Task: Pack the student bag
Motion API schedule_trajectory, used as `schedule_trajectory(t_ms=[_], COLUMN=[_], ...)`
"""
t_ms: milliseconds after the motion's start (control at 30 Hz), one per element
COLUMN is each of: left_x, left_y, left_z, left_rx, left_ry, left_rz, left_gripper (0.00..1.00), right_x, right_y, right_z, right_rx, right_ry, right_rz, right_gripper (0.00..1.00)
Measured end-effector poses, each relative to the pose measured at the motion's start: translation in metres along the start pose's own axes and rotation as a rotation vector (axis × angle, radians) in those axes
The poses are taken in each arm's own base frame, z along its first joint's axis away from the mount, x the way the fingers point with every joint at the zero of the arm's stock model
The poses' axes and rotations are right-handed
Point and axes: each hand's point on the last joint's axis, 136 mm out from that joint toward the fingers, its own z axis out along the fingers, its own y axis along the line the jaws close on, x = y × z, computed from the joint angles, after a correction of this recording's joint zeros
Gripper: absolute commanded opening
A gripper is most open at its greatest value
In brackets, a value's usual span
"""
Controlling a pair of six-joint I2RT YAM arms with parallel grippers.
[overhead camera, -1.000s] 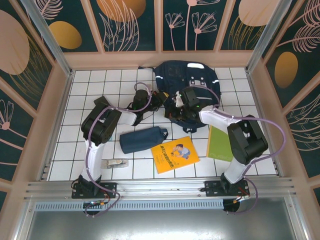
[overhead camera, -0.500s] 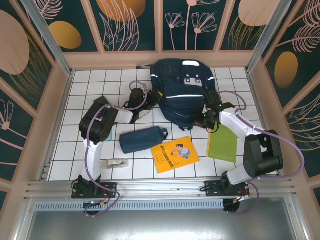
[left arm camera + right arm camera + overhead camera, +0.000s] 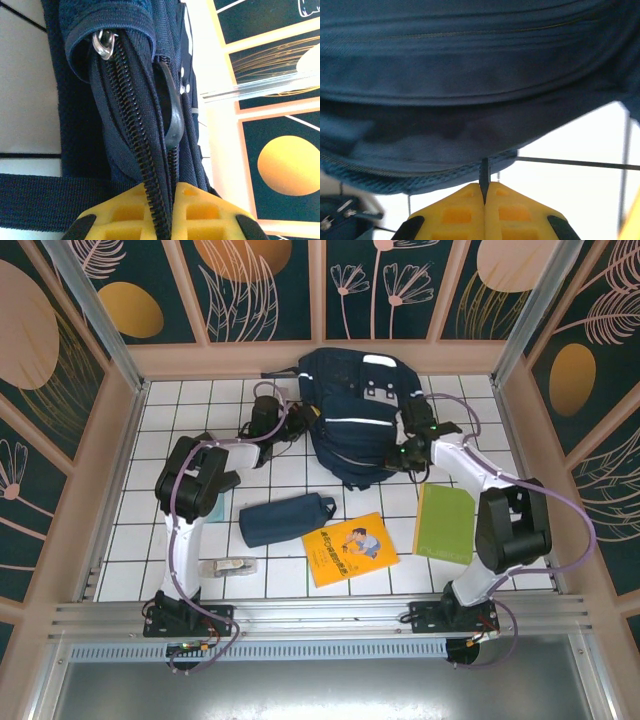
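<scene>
The student bag (image 3: 352, 405), a large navy backpack with white stripes, lies at the back middle of the tiled table. My left gripper (image 3: 302, 426) is at its left edge. In the left wrist view the yellow fingers (image 3: 125, 215) are shut on the bag's zipper seam (image 3: 131, 110), with a metal zipper ring (image 3: 103, 44) above. My right gripper (image 3: 400, 453) is at the bag's lower right edge. Seen from the right wrist, it (image 3: 484, 189) is shut on a thin dark tab hanging from the bag's underside (image 3: 470, 75), lifting the fabric off the tiles.
A navy pencil pouch (image 3: 287, 519), a yellow book (image 3: 349, 548) and a green notebook (image 3: 445, 524) lie in front of the bag. A small pale item (image 3: 231, 566) sits near the front left. Wooden walls close in the back and both sides.
The right gripper swung from the bag's middle to its right edge. The left gripper moved back and left. The bag has shifted toward the back wall and a little to the left.
</scene>
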Motion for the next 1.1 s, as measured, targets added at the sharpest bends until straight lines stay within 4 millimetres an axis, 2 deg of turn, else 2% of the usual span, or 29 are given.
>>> schedule_trajectory(t_ms=[133, 367, 400, 467, 600, 700, 767, 800, 900, 1000, 1100], left_x=[-0.001, -0.002, -0.002, -0.003, -0.02, -0.029, -0.027, -0.023, 0.007, 0.052, 0.092], left_y=[0.004, 0.012, 0.013, 0.015, 0.026, 0.027, 0.018, 0.01, -0.02, -0.046, -0.048], left_z=[0.009, 0.009, 0.008, 0.007, -0.003, -0.034, -0.057, -0.069, -0.084, -0.071, -0.052], left_rx=[-0.022, -0.063, -0.066, -0.075, -0.114, -0.137, -0.133, -0.12, -0.066, 0.001, 0.023], left_ry=[0.036, 0.048, 0.049, 0.049, 0.008, -0.036, -0.063, -0.076, -0.078, -0.012, 0.059], left_rz=[0.007, 0.029, 0.033, 0.041, 0.028, -0.009, -0.047, -0.062, -0.099, -0.141, -0.21], left_gripper=[0.14, 0.16, 0.23, 0.52, 0.87, 0.9, 0.91, 0.97, 0.99, 0.98, 0.97], right_x=[0.008, 0.011, 0.011, 0.01, 0.014, 0.016, 0.015, 0.015, 0.013, 0.011, 0.011], right_y=[0.018, 0.015, 0.015, 0.013, 0.01, 0.01, 0.01, 0.01, 0.013, 0.016, 0.017], right_z=[0.011, 0.026, 0.026, 0.027, 0.031, 0.028, 0.024, 0.022, 0.017, 0.014, 0.013], right_rx=[-0.056, -0.05, -0.047, -0.041, -0.043, -0.055, -0.061, -0.062, -0.062, -0.07, -0.079], right_ry=[0.018, 0.031, 0.028, 0.021, 0.007, -0.027, -0.055, -0.067, -0.1, -0.123, -0.147], right_rz=[-0.032, -0.014, -0.013, -0.01, 0.013, 0.036, 0.048, 0.051, 0.058, 0.066, 0.084], right_gripper=[0.0, 0.0, 0.0, 0.0, 0.0, 0.0, 0.0, 0.0, 0.0, 0.0, 0.0])
